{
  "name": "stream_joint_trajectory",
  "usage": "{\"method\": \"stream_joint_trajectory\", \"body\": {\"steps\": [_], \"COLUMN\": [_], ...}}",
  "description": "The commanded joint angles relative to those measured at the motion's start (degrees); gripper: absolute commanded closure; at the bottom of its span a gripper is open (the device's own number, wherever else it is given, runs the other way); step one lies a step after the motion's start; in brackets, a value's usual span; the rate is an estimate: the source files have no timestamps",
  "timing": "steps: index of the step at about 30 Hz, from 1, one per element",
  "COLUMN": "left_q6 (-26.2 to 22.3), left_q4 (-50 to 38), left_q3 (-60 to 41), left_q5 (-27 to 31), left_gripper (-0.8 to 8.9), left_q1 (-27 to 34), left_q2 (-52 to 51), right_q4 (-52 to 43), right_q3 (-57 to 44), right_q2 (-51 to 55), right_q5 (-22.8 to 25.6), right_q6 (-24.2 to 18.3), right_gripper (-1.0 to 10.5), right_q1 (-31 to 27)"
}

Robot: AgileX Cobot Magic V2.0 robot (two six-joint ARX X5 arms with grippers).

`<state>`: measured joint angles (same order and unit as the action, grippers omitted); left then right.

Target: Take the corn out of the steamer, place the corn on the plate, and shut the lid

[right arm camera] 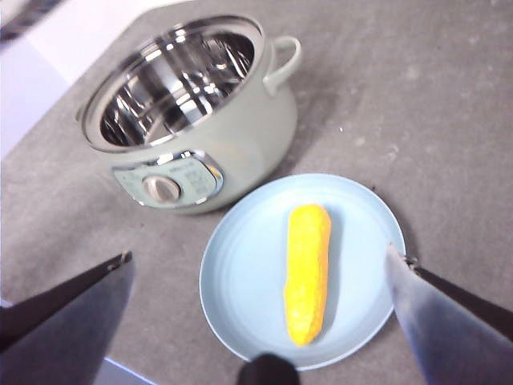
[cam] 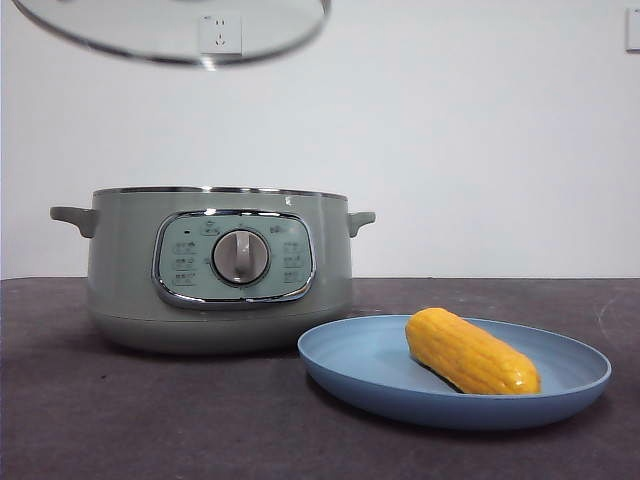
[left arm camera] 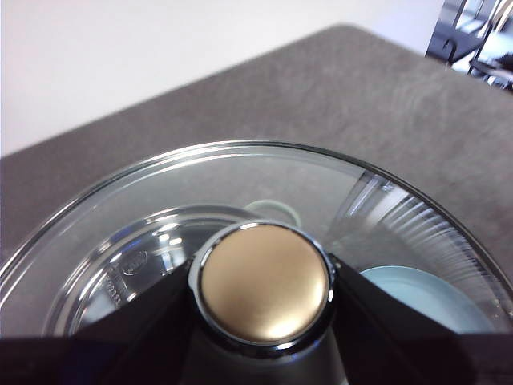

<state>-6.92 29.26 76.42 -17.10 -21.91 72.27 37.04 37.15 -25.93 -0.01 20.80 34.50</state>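
The glass lid with a chrome rim hangs high above the open sage-green steamer. In the left wrist view my left gripper is shut on the lid's knob, and the glass spreads around it. The yellow corn lies on the light-blue plate to the right of the steamer. In the right wrist view my right gripper is open and empty, high above the corn and the plate. The steamer shows a bare steel inside.
The things stand on a dark grey table in front of a white wall with a socket. The steamer's side handle sticks out toward the plate.
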Motion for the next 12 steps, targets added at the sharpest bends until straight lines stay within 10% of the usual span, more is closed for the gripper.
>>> {"method": "stream_joint_trajectory", "body": {"steps": [1, 12], "left_q6": [-0.8, -2.4], "left_q4": [-7.7, -12.5], "left_q3": [0.4, 0.4], "left_q5": [-0.2, 2.0], "left_gripper": [8.19, 8.20], "left_q1": [-0.3, -0.2], "left_q2": [1.8, 14.5], "right_q4": [0.0, -0.1], "right_q3": [-0.2, -0.2], "right_q2": [0.2, 0.2], "right_q5": [0.0, 0.4], "right_q6": [0.4, 0.4], "right_gripper": [3.8, 3.8], "right_q1": [0.1, 0.1]}}
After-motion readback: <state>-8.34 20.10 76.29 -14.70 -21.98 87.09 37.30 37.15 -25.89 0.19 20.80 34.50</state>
